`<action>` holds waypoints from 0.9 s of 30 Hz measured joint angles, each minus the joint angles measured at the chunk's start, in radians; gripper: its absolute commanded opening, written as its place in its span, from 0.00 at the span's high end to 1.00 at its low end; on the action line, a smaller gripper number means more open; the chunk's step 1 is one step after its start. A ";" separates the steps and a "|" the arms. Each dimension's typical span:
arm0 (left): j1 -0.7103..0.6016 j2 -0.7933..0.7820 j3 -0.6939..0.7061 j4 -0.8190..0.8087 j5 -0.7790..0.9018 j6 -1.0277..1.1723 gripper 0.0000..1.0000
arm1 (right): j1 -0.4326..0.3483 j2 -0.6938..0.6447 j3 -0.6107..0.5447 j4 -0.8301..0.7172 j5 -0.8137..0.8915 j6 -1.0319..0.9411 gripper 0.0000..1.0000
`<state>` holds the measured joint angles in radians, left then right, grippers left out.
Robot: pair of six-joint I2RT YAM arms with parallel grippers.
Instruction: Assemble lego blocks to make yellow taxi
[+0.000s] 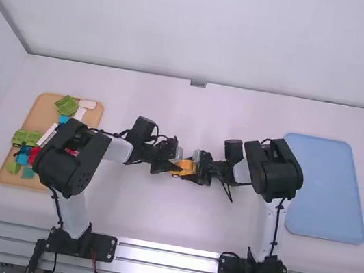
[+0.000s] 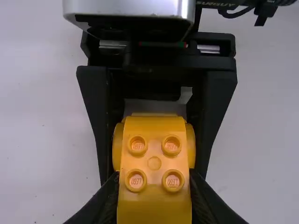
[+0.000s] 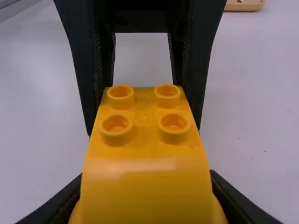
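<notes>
Yellow plastic is right in the middle of the action, folks: one chunky yellow block (image 2: 154, 161), caught end to end between two black pincers! Over in the high view, the left pincer (image 1: 173, 168) comes at it from the left and has it clamped, black fingers pressed to both sides. Opposite, the right pincer (image 1: 194, 174) has its own firm hold on the other end. Double grip, nose to nose!

And look at the shape: four round studs on the face, a smooth curved slope beside them, rounded bulges along the flanks. All of it sits near the centre of the white worktop (image 1: 154, 222), between the two arms; whether the underside touches anything, I cannot tell.

Out on the left flank, the tan tray (image 1: 42, 114) carries a crowd of pieces. There's a green block (image 1: 66, 105) at the far end, a white block (image 1: 87, 103) just beside it, and more green, blue and red ones nearer the bases. The left arm (image 1: 71, 160) passes partly over that tray, hiding some of the line-up. Out on the right, the pale blue tray (image 1: 325, 194) lies flat beyond the right arm (image 1: 273, 170), and a silvery metal rail (image 1: 162, 259) runs along the near edge.
</notes>
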<state>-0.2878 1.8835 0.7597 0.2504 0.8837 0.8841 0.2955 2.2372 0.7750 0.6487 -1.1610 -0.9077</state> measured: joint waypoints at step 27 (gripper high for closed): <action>0.004 0.032 0.021 0.053 0.042 0.026 0.61 | -0.011 0.000 0.008 0.006 0.010 -0.011 0.63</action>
<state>-0.2836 1.9156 0.7811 0.3031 0.9253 0.9100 0.2840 2.2372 0.7826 0.6548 -1.1515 -0.9184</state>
